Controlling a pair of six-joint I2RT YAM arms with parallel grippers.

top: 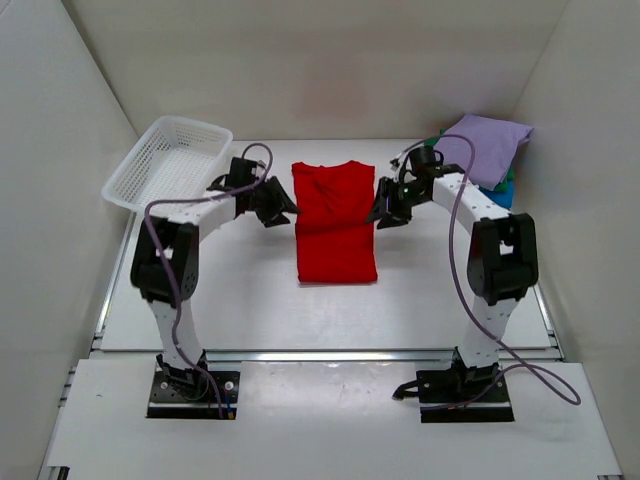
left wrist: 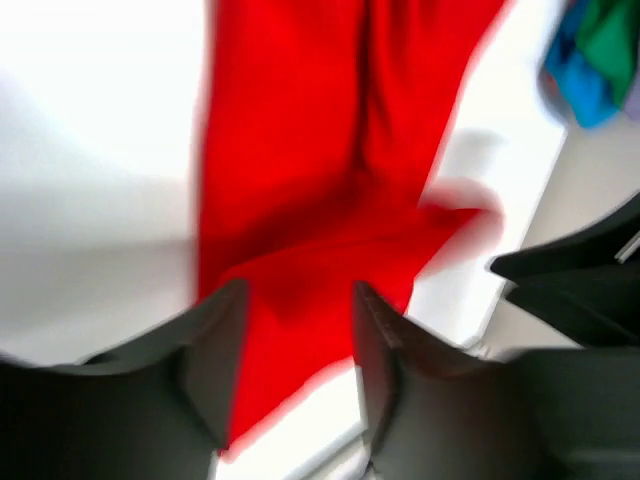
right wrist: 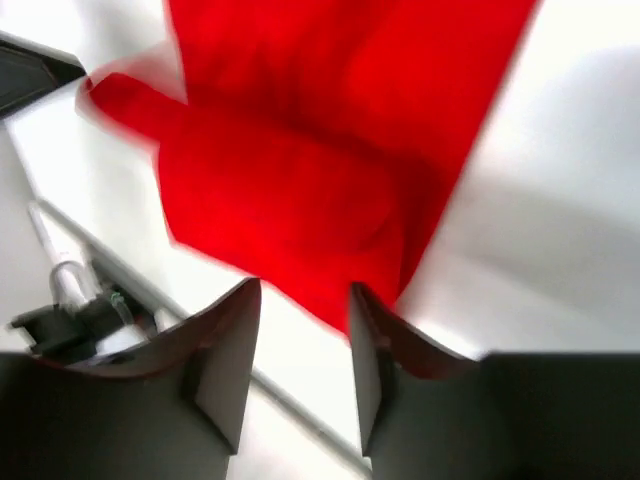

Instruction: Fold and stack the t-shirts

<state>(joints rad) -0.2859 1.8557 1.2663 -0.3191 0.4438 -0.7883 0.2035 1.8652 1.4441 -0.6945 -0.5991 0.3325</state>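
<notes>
Left tool [top: 287, 212] and right tool [top: 377, 213] angled inward, both parted, flanking the red t-shirt [top: 335, 225]

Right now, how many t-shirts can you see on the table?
4. The red t-shirt lies flat in the middle. The lavender t-shirt sits in the far right corner, on top of the green t-shirt and the blue t-shirt. More could hide underneath.

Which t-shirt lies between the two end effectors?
The red t-shirt, lying flat in the middle; the lavender one sits atop others at far right.
</notes>
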